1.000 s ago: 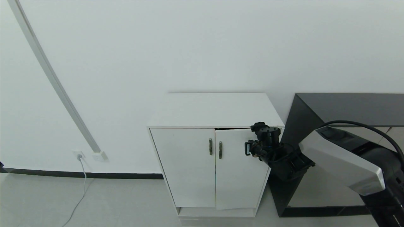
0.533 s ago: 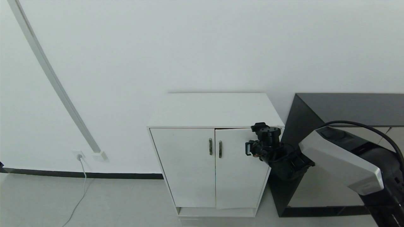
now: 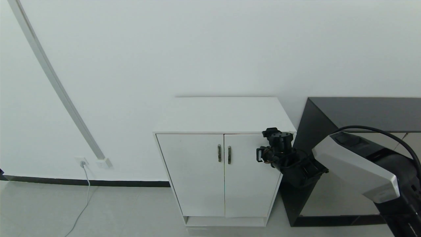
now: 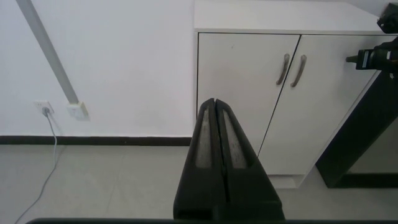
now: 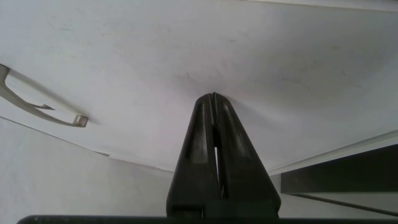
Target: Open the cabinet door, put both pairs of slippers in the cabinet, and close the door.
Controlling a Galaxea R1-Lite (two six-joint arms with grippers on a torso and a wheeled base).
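Closing seems the step in hand: right gripper (image 5: 214,98), fingers (image 5: 200,134) pressed together, touches the right door (image 3: 250,179) of the cabinet (image 3: 223,115), apparently flush, so drawing clear likely follows.

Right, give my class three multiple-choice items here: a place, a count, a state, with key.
1. Where is the black right tool? A at the white two-door cabinet's right door; B on its top; C inside it.
2. How many metal bar handles show? A one; B two; C four.
3. The doors are: A both shut; B both open; C one off.
Key: A, its tip meets the panel; B, one on each side of the seam; A, both panels sit flush.
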